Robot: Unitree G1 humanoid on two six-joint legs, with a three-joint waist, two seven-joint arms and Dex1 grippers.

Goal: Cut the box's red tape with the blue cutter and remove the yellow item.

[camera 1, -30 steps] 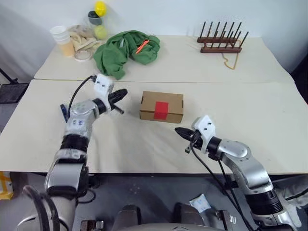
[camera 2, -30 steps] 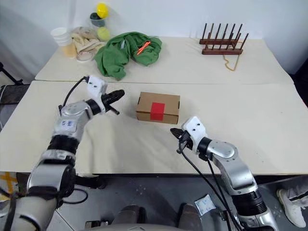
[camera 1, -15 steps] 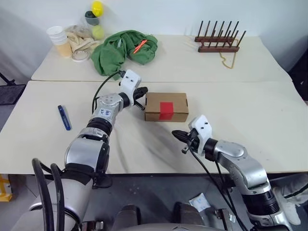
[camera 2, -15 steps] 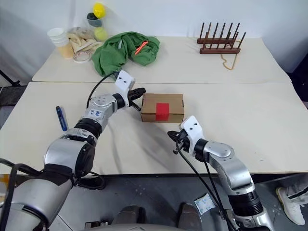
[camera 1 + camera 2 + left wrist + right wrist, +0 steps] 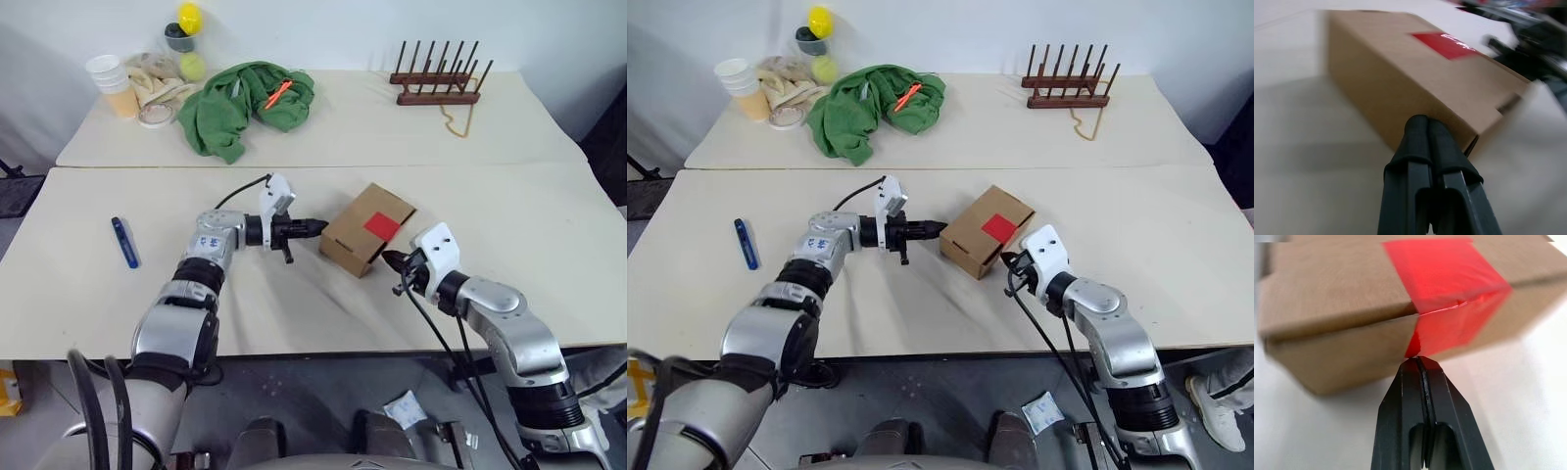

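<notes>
Nudging stage only, task barely begun: the box (image 5: 366, 229) sits skewed mid-table on the near table (image 5: 549, 245), flap down, with the red tape (image 5: 381, 224) whole across the flap edge, no cut visible. Left gripper (image 5: 315, 226) has its fingers pressed together, empty, tip right at the box's left end; in the left wrist view the shut fingers (image 5: 1422, 142) meet the cardboard side. Right gripper (image 5: 390, 259) is also closed with nothing in it, tip at the near side of the box, and in the right wrist view it sits just under the taped edge, touching or nearly so. Looks like both arms are turning the box rather than cutting. Blue cutter (image 5: 124, 241) lies untouched far off on the left of the table, well apart from both grippers. Yellow item can't be seen; presumably inside the closed box. Left to do: pick up cutter, slice tape, open flap, pull item out. Far table has green cloth (image 5: 245, 94), wooden rack (image 5: 436, 83), cups (image 5: 110, 82), not involved.
</notes>
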